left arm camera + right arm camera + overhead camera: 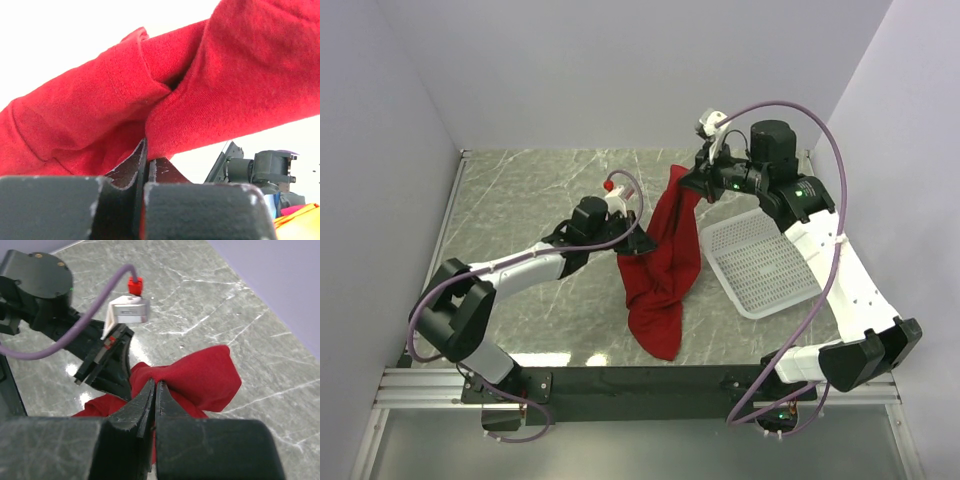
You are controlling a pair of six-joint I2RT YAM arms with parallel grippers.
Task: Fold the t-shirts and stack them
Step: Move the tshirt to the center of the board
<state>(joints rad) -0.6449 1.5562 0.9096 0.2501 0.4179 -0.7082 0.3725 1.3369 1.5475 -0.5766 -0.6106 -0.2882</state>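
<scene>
Both arms are on the red t-shirt (pixel 660 270)! The right gripper (pixel 688 181) is clenched on its top edge, held high, and the left gripper (pixel 638 243) is pinched on a fold lower down the left side. The cloth hangs bunched between them, trailing toward the table's (pixel 530 190) near edge, just beside the white mesh basket (pixel 760 262).

The t-shirt (pixel 665 255) hangs between the left gripper (pixel 638 243) and the right gripper (pixel 686 184), over the table (pixel 520 190). The mesh basket (pixel 760 262) lies just to its right.
</scene>
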